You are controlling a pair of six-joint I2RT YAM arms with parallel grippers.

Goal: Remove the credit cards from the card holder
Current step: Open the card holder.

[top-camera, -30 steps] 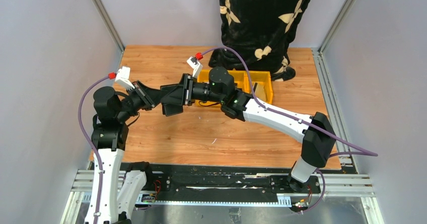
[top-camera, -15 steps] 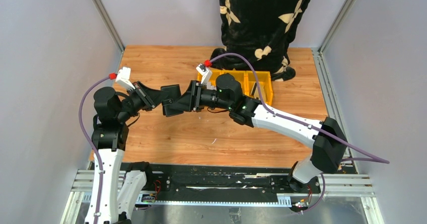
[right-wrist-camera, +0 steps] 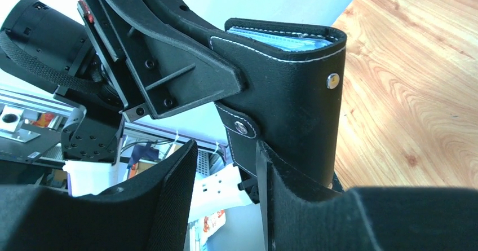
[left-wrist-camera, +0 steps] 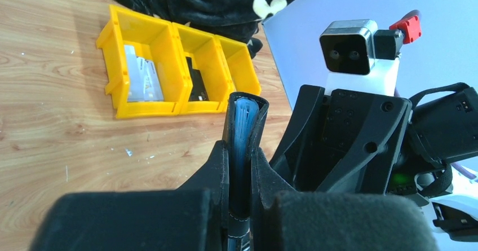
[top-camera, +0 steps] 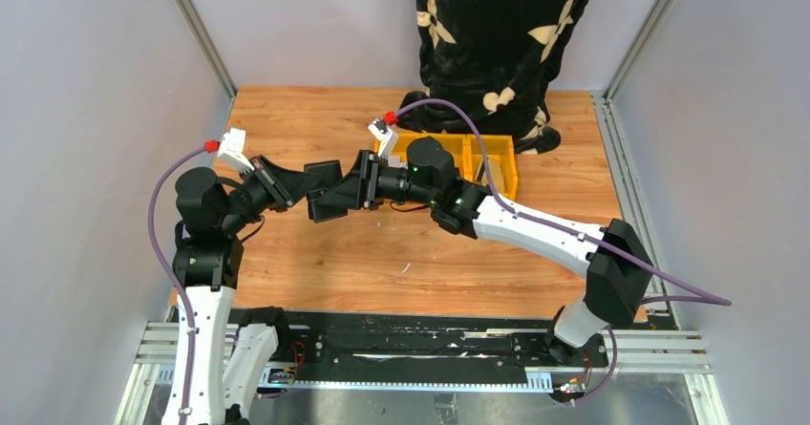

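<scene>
Gripping the card holder (left-wrist-camera: 258,128) above the wooden table (top-camera: 430,253), the left gripper (left-wrist-camera: 241,163) is clenched on it, with the credit cards (left-wrist-camera: 242,121) inside. The right gripper (right-wrist-camera: 222,169) is released beside it. Yellow bins (top-camera: 478,158) stand at two o'clock, and grey walls (top-camera: 86,110) surround.

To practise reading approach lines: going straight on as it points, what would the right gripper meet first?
Probably the card holder, held by the left gripper, just ahead of the right gripper.

— Where are your arms?
— My white left arm (top-camera: 203,282) and white right arm (top-camera: 535,231) meet above the bench's middle, nearer its left edge.
— Grippers?
— My black two-finger left gripper (top-camera: 310,180) clamps the black leather-like folding card holder (right-wrist-camera: 287,87); my black right gripper (top-camera: 350,190) gapes.
</scene>
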